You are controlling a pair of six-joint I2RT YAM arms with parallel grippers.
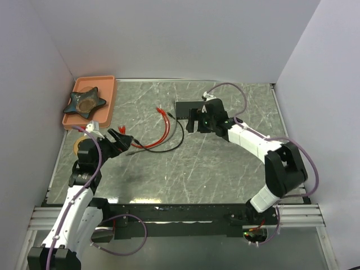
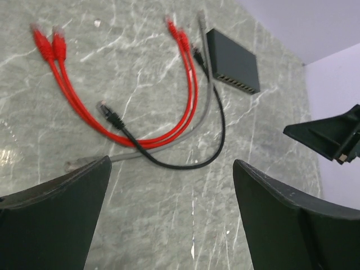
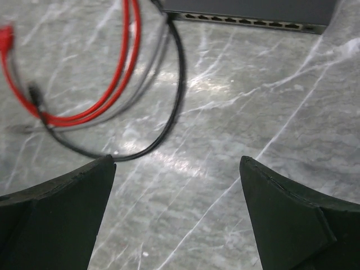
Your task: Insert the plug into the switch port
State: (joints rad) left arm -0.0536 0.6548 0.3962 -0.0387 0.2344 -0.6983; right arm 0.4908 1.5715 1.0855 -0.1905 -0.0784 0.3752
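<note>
The flat black switch (image 1: 187, 107) lies at the back middle of the table. Its row of ports (image 2: 239, 82) faces the arms and also shows in the right wrist view (image 3: 242, 22). Two red cables (image 1: 163, 132), a black cable (image 1: 169, 147) and a grey cable (image 2: 191, 128) lie loose left of it. The black cable's near plug (image 2: 107, 112) lies free on the table; its far plug (image 2: 197, 54) lies just short of the switch. My left gripper (image 1: 120, 140) is open and empty near the cables' near ends. My right gripper (image 1: 197, 121) is open and empty just in front of the switch.
An orange tray (image 1: 109, 95) with a dark star-shaped dish (image 1: 85, 102) stands at the back left. A yellowish roll (image 1: 76, 146) lies beside my left arm. White walls close the table on three sides.
</note>
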